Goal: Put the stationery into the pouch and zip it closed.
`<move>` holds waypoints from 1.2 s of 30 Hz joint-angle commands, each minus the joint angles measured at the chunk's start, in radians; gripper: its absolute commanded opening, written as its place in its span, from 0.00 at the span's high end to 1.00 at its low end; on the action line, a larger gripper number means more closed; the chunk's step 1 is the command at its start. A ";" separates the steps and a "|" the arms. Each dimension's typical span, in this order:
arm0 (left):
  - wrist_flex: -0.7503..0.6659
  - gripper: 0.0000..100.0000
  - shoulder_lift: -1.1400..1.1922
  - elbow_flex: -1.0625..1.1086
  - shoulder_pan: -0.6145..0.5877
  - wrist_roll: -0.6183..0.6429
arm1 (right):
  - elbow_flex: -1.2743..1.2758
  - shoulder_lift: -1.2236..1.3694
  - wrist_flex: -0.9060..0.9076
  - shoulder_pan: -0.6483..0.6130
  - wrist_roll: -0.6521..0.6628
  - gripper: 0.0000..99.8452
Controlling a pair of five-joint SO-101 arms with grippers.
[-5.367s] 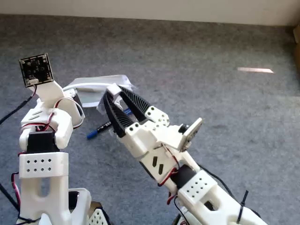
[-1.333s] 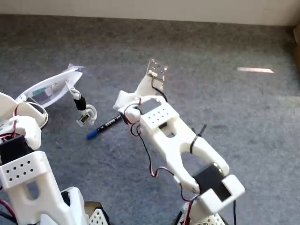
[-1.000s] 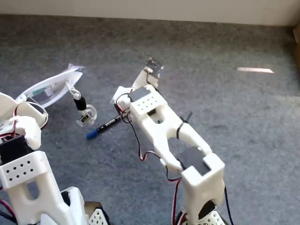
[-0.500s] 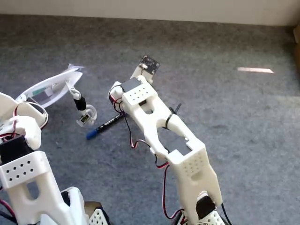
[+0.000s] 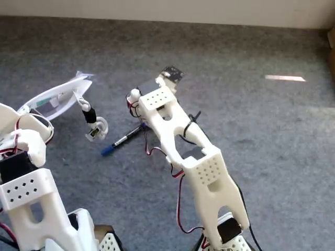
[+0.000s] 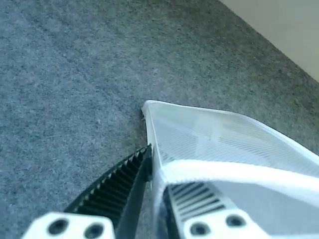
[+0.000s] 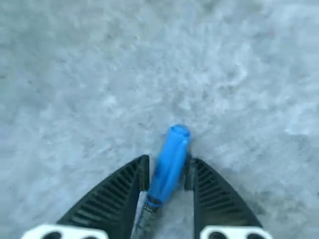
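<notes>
A white mesh pouch [image 5: 56,97] is held off the carpet at the far left, with my left gripper [image 6: 152,160] shut on its edge; up close the pouch [image 6: 224,144] has a white zip band. A black strap with a small ring [image 5: 95,128] hangs from it. A black pen with a blue cap [image 5: 119,143] lies on the carpet between the arms. My right gripper [image 7: 167,162] is low over it, its fingers part open on both sides of the pen [image 7: 172,147], whose blue end pokes past the tips. In the high view the right arm [image 5: 172,125] covers the pen's other end.
Grey carpet [image 5: 251,130] runs all around, bounded by a pale wall at the far edge. The left arm's base [image 5: 31,204] stands at the near left. A bright patch of light [image 5: 285,78] lies at the far right.
The right arm has swung toward the far side and stretched low over the pen. The pen's blue end has shifted slightly right. Left arm and pouch have kept still over the last second.
</notes>
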 commanded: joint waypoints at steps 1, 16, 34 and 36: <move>-0.034 0.99 -0.039 -0.053 0.013 0.005 | -0.033 -0.010 0.039 0.019 -0.012 0.87; -0.034 0.99 -0.039 -0.053 0.013 0.005 | -0.030 -0.010 0.058 0.027 -0.011 0.87; -0.032 0.99 -0.041 -0.033 0.182 -0.080 | -0.381 -0.013 0.351 0.067 0.147 1.00; -0.029 0.99 -0.041 -0.033 0.228 -0.130 | -0.427 -0.012 0.377 0.081 0.147 1.00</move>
